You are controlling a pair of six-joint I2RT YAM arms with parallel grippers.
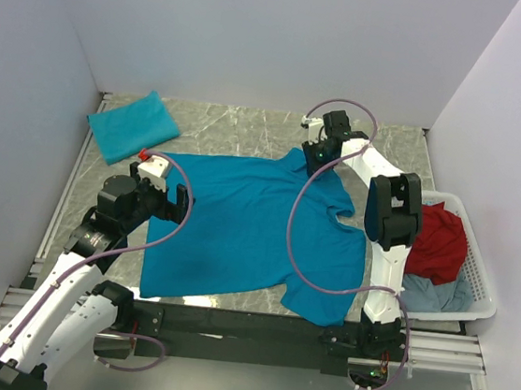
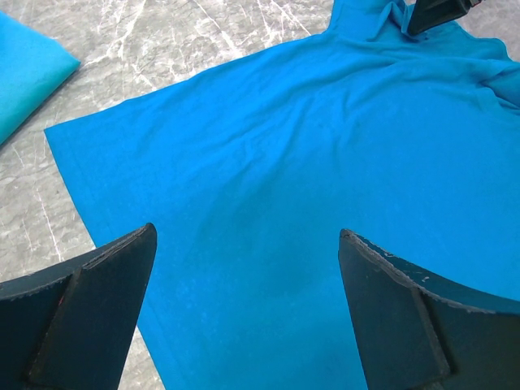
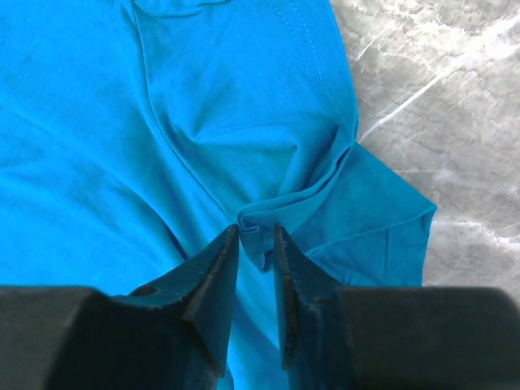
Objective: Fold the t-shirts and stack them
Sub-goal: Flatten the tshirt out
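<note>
A teal-blue t-shirt (image 1: 239,221) lies spread flat on the marble table, its collar toward the right arm. A second t-shirt (image 1: 133,126), folded, rests at the far left corner. My left gripper (image 1: 184,205) hovers wide open over the spread shirt's hem side; in the left wrist view the left gripper (image 2: 248,236) has only flat cloth (image 2: 284,130) below it. My right gripper (image 1: 314,156) is at the shirt's far sleeve. In the right wrist view the right gripper (image 3: 257,231) stands narrowly open, a raised pleat of cloth (image 3: 268,218) loose between its fingers beside the sleeve (image 3: 374,211).
A white basket (image 1: 481,286) at the right edge holds a red garment (image 1: 439,239) and a grey-blue one (image 1: 433,295). White walls enclose the table on three sides. The folded shirt's corner (image 2: 24,73) shows in the left wrist view.
</note>
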